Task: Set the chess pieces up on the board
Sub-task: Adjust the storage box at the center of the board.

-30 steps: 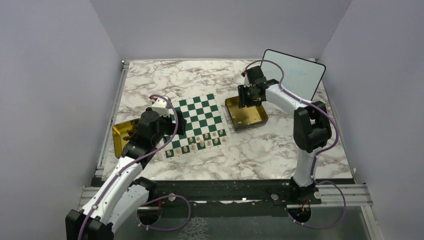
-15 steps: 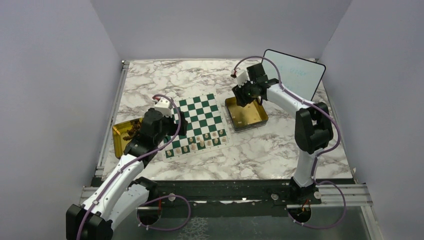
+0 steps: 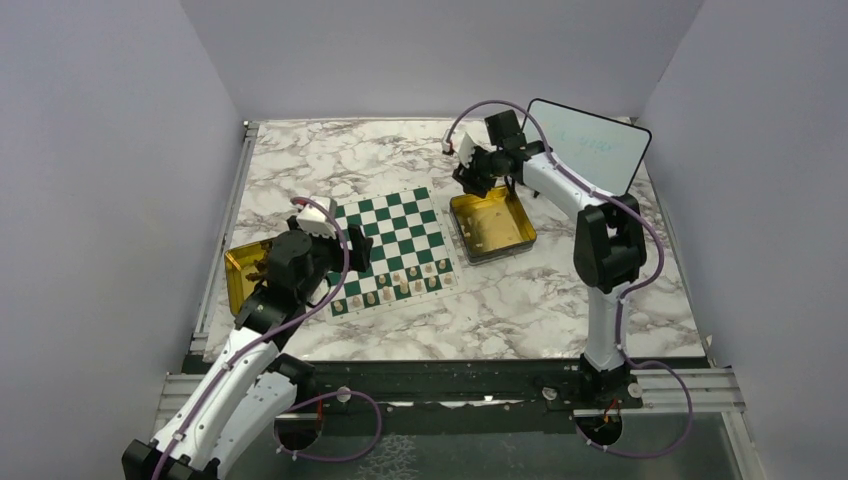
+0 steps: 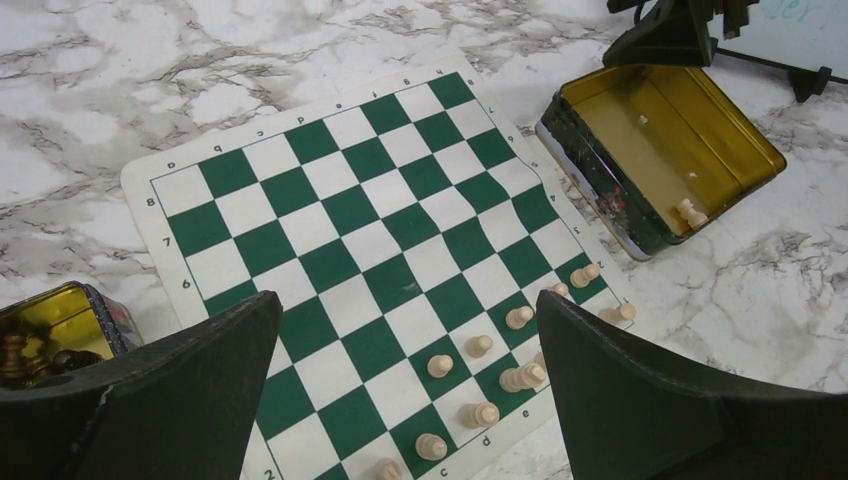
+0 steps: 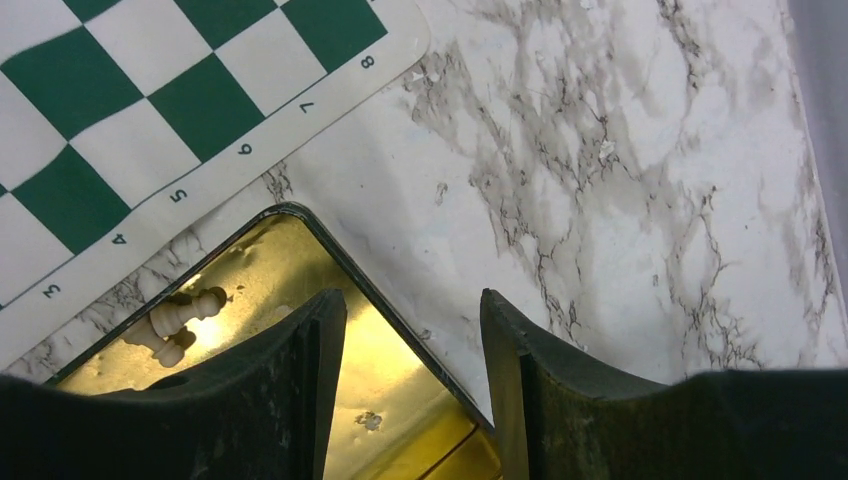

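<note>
The board [image 3: 393, 250] lies flat near the middle of the marble table [image 3: 300, 160], turned a little off square; bare marble runs along its 12 o'clock edge and across the table from 5 to 6 o'clock; a whiteboard [image 3: 590, 148] stands propped at 1 o'clock. The right tin [image 3: 492, 228] sits just beside the board's 3 o'clock edge, apart from it; it holds a few cream pieces lying on their sides. The left tin [image 3: 236, 282] sits at the board's 8 o'clock and holds dark pieces [image 4: 20, 350]. About thirteen cream chess pieces [image 4: 480, 345] stand in the two rows along the board's 6 o'clock edge, gathered toward 5 o'clock; the other rows show only squares. The left gripper [image 4: 408, 310] hangs over the board's 9 o'clock side, fingers spread wide with nothing between them. The right gripper [image 5: 410, 320] is above the right tin's 11 o'clock corner, fingers partly apart and gripping nothing; the tin's rim shows through the gap.
</note>
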`<state>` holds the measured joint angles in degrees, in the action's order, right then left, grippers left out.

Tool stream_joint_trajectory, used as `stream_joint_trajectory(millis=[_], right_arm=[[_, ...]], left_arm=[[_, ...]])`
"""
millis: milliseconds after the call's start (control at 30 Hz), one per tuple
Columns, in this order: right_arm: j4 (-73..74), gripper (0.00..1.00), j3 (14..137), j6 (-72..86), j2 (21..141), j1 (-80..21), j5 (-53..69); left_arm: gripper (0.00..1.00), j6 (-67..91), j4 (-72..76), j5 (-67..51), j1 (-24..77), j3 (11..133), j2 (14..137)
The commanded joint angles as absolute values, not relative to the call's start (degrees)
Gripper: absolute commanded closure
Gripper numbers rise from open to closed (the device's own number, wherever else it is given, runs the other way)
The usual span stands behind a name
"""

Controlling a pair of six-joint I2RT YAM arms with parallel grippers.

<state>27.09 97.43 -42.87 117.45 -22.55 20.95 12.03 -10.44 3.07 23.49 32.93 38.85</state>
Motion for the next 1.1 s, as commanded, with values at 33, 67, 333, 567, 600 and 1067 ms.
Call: stream_joint_trajectory(millis=[33, 67, 333, 567, 600, 1067], right_arm=[[34.8, 0.43, 101.3, -52.0, 121.4, -22.5, 22.1], [35.0, 0.43, 101.4, -52.7, 121.6, -22.5, 21.5], [34.7, 0.56, 103.4, -55.0, 125.2, -22.2, 20.0], [35.3, 0.6, 105.6, -54.3, 127.6, -22.2, 18.2], [35.2, 0.6, 105.5, -54.3, 127.6, -22.2, 18.2], [33.5, 0.69, 101.7, -49.3, 125.7, -21.3, 14.7]], left_arm=[[0.01, 12.5, -9.7, 4.1, 23.7, 32.0, 36.3], [0.01, 12.5, -9.6, 4.3, 23.7, 31.9, 36.2], [0.01, 12.3, -9.5, 5.3, 23.7, 31.9, 36.0], [0.01, 12.3, -9.4, 6.2, 23.7, 31.7, 35.4], [0.01, 12.3, -9.3, 6.2, 23.7, 31.7, 35.3], [0.01, 12.1, -8.9, 6.6, 23.7, 31.5, 35.3]])
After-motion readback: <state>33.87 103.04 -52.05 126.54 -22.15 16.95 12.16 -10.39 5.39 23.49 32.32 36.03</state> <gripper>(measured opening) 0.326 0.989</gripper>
